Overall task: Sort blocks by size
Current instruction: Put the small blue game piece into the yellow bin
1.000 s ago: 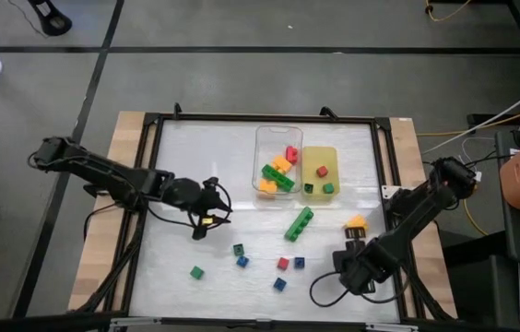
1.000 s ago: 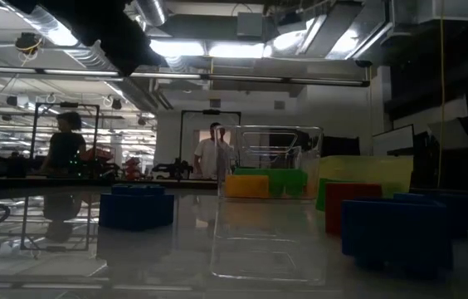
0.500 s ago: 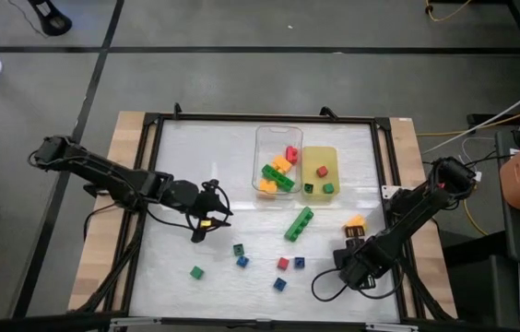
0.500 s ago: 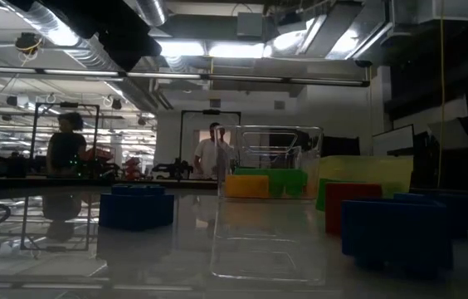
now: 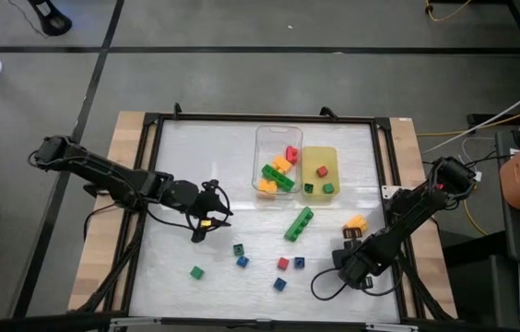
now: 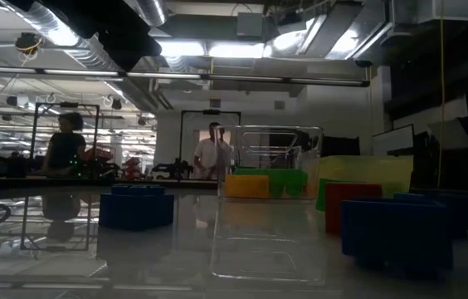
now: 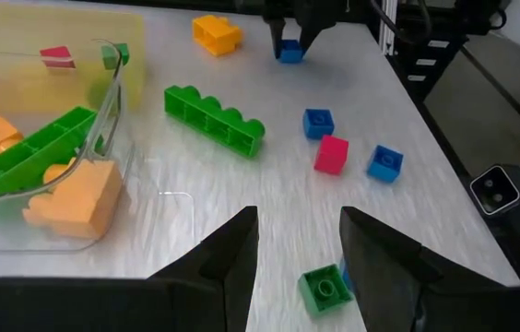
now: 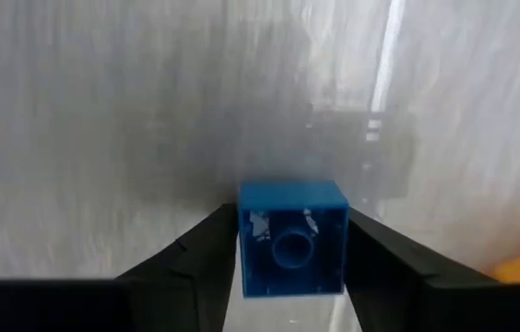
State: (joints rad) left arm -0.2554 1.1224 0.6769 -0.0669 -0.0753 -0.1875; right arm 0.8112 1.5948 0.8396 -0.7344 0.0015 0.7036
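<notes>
Nearest the front edge of the table (image 5: 177, 184), a green cube (image 5: 196, 272) is seen left of centre, and a blue cube (image 5: 280, 283) lies near the middle of that edge. Just behind these, four more small cubes are scattered: a blue one (image 5: 242, 261), a dark green one (image 5: 238, 249), a red one (image 5: 283, 264) and another blue one (image 5: 299, 262).

Toward the front right corner, the right gripper (image 5: 345, 260) is lowered to the table surface. A small blue block (image 8: 292, 249) is clasped between its fingers, which press against both sides of it; the block is at the table surface.

Left of centre, the left gripper (image 7: 299, 217) is held above the table with its fingers parted and nothing between them. In its wrist view, the dark green cube is seen just beyond its fingertips.

At mid-table, a long green bar (image 5: 299, 222) lies at a slant, and an orange block (image 5: 355, 222) sits near the right edge, just behind the right gripper.

Toward the back edge, two trays stand side by side. Orange pieces, a second green bar (image 5: 278, 178) and a red piece (image 5: 291, 154) are held in the clear tray (image 5: 258, 148). In the yellow tray (image 5: 320, 150) to its right, a red cube (image 5: 321, 171) and two green cubes (image 5: 328, 188) are contained.
</notes>
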